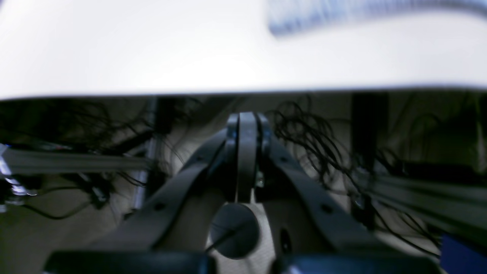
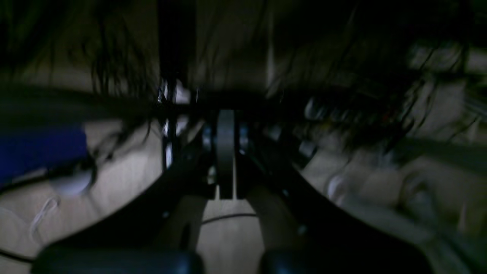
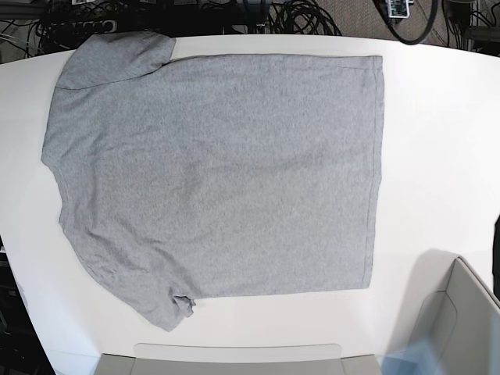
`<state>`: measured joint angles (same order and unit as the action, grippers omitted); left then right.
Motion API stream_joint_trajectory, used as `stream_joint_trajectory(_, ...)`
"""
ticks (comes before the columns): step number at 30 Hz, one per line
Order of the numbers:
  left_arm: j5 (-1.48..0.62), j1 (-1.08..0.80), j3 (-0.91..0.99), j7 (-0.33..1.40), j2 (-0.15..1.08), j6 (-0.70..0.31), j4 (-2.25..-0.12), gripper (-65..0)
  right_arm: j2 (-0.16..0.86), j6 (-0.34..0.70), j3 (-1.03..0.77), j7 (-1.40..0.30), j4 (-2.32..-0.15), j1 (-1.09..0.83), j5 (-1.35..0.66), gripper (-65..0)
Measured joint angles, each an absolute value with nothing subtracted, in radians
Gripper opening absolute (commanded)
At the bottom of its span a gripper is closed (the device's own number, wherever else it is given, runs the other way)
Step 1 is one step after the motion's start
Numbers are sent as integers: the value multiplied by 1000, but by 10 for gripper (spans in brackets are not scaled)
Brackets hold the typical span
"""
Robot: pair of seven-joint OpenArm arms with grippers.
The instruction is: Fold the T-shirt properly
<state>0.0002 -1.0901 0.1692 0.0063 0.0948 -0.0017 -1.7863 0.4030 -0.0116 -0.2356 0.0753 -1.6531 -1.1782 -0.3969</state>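
Observation:
The heather-grey T-shirt point(image 3: 219, 172) lies spread flat on the white table point(image 3: 437, 141) in the base view, plain side up. Its hem is toward the right and its sleeves are at the top left and bottom left; the lower sleeve is slightly crumpled. No lettering shows. Neither gripper shows in the base view. In the left wrist view my left gripper point(image 1: 247, 121) is shut and empty, pointing at the white table's edge point(image 1: 228, 89) from beyond it. In the dark right wrist view my right gripper point(image 2: 225, 118) is shut and empty, with only floor and cables before it.
A grey bin rim point(image 3: 234, 353) sits at the table's front edge and another grey bin point(image 3: 457, 312) at the front right. Tangled black cables point(image 3: 305, 16) lie behind the table's far edge. The blurred edge of the T-shirt shows on the table top in the left wrist view.

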Motion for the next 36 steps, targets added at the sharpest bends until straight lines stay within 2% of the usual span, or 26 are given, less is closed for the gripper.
stream_joint_trajectory(4, -1, -1092, 237, 3, 89, -4, -1885, -649, 392, -13, -306, -48, -1839, -1184, -394, -649)
stream_joint_trajectory(9, 0, -1055, 278, 2, 89, -4, -1982, -650, 355, -8, -347, -117, -2018, -1160, -395, -649)
stream_joint_trajectory(18, 0, -863, 290, 4, 92, -7, -2017, -650, 388, -1, -347, -191, -2053, -1054, -400, -649)
stream_joint_trajectory(23, 0, -793, 266, -5, 92, -8, -2027, -644, 405, 7, -365, -268, -2053, -999, -580, -647)
stream_joint_trajectory(27, 2, -794, 245, -43, 91, -125, -2027, -596, 397, 3, -480, -429, -2050, -961, -788, -615)
stream_joint_trajectory(29, 1, -795, 227, -56, 86, -131, -2027, -561, 394, 78, -553, -503, -2050, -944, -877, -571)
stream_joint_trajectory(32, 2, -796, 193, -53, 90, -136, -2027, -521, 361, 243, -707, -663, -2039, -906, -990, -502)
stream_joint_trajectory(36, 4, -793, 171, -53, 90, -136, -2027, -506, 302, 551, -912, -849, -1950, -796, -1016, -445)
